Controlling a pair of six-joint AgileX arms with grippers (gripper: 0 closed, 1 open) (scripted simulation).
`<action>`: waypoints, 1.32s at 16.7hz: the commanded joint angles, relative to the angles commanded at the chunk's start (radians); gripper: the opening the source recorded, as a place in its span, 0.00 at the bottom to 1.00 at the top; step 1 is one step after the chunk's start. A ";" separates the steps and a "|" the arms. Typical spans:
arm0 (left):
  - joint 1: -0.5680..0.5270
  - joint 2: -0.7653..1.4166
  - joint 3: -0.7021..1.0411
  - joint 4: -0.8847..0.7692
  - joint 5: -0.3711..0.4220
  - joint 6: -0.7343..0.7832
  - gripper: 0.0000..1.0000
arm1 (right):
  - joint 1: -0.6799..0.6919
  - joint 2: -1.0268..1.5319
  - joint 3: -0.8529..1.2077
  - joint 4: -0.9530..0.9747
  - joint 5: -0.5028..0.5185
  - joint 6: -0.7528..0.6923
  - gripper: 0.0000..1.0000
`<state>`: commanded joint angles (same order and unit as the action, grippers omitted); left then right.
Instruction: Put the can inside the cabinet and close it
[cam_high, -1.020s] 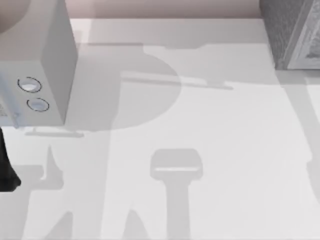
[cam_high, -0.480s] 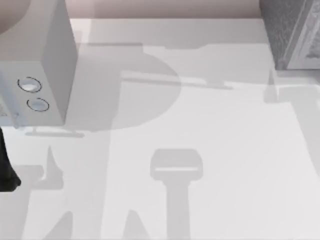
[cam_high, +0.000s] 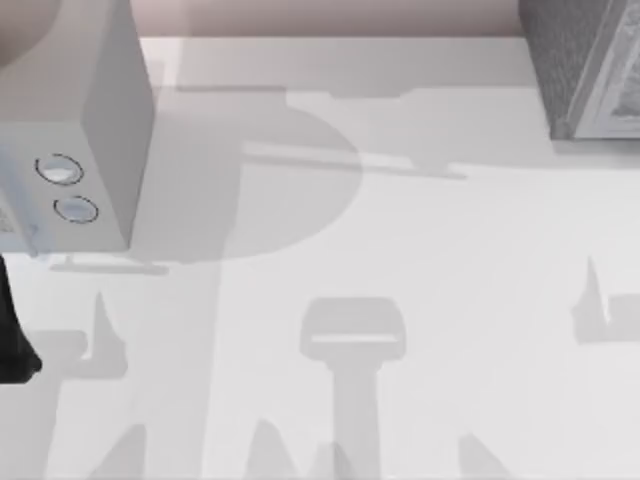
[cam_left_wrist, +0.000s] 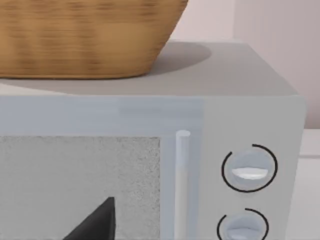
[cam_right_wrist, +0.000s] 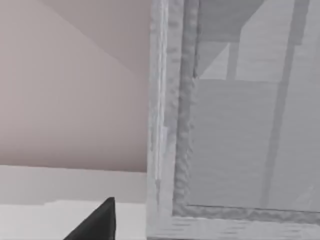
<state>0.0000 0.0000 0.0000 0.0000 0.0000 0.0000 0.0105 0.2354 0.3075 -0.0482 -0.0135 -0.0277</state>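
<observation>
the cabinet (cam_high: 585, 65) stands at the far right corner of the table (cam_high: 420, 260), its dark speckled side facing the middle and its paler framed door panel (cam_high: 615, 95) at the right edge of the top view. in the right wrist view the cabinet (cam_right_wrist: 235, 125) is close ahead, with the rough frame (cam_right_wrist: 172, 125) around a smooth grey panel, and the pale wall beside it. a dark fingertip of the right gripper (cam_right_wrist: 97, 222) juts in at the lower edge of that view; how far its jaws stand open cannot be told, and nothing can be seen held in them.

at the far left of the table sits a smooth pale box (cam_high: 75, 120) with two round dials (cam_high: 65, 185) on its front. the left wrist view faces that box (cam_left_wrist: 150, 165) from near, with the dials (cam_left_wrist: 248, 167) beside an upright handle (cam_left_wrist: 182, 185) and a woven basket (cam_left_wrist: 85, 35) resting on top. one dark fingertip of the left gripper (cam_left_wrist: 97, 222) shows low in that view; its opening cannot be told either. part of the left arm (cam_high: 12, 340) is a dark shape at the left edge of the top view.

where the can is cannot be told.
</observation>
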 joint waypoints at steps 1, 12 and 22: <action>0.000 0.000 0.000 0.000 0.000 0.000 1.00 | -0.003 -0.058 -0.075 0.013 0.002 0.005 1.00; 0.000 0.000 0.000 0.000 0.000 0.000 1.00 | -0.008 -0.231 -0.307 0.047 0.013 0.027 1.00; 0.000 0.000 0.000 0.000 0.000 0.000 1.00 | -0.357 0.242 -0.175 0.456 -0.330 0.029 1.00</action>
<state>0.0000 0.0000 0.0000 0.0000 0.0000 0.0000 -0.3466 0.4772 0.1323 0.4076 -0.3430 0.0009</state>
